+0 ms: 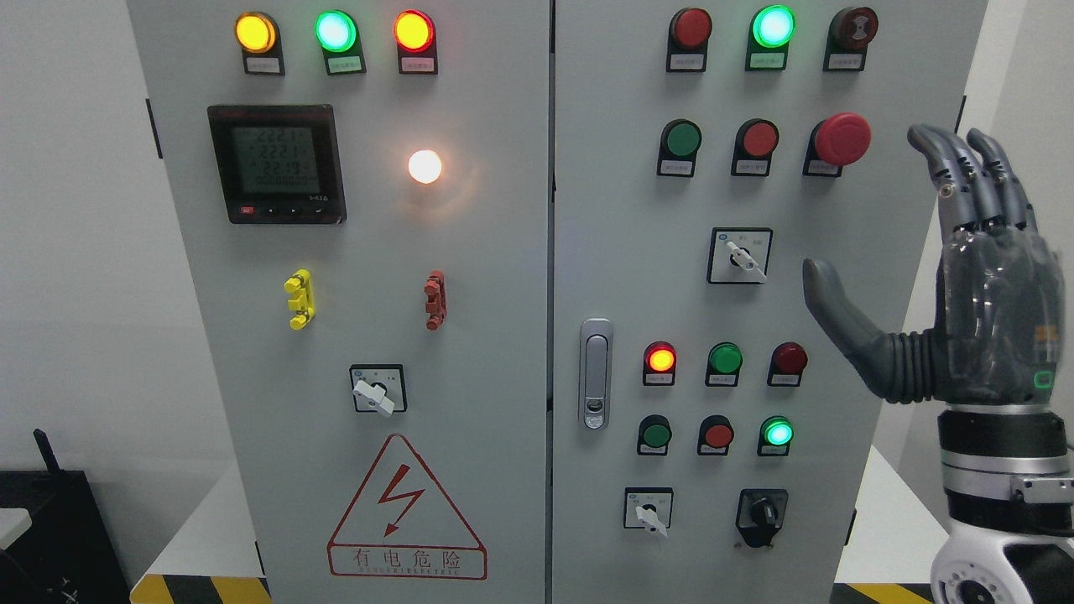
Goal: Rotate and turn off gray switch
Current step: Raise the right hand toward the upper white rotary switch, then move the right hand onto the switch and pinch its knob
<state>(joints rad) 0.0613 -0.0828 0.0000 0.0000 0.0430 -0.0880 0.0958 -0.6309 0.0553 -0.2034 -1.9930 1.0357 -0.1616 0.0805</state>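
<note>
White walls behind, and a grey two-door electrical cabinet (503, 352) fills most of the view, standing on a pale floor with yellow-black hazard tape at its foot.

Right hand (948, 277) raised at the far right, palm toward the right door, fingers (965, 176) extended and close together, thumb (839, 310) splayed out to the left. It holds nothing and touches nothing. Left arm not in sight.

Four rotary selectors show. Three have pale grey-white levers: one mid-right door (740, 256), just left of the thumb tip; one low on the right door (649, 509); one on the left door (377, 389) above the red warning triangle (407, 512). A fourth, bottom right, has a black knob (762, 513). The mid-right lever is nearest the hand, so likely the target, though that is a guess.

Risks, as I judge them:
- Wrong switch chosen, since the three grey levers look alike.
- The red mushroom stop button (841, 139) sits near the fingertips, up and left; a wide reach could knock it.
- The lever is small and the hand is wide; a loose pinch may slip off, or turn it only partway.

Hard to make out: position labels around each selector are too small to read, so the off position is unclear. Button captions likewise. Meter digits (275, 159) blurred. Forearm cut off at bottom right edge.
</note>
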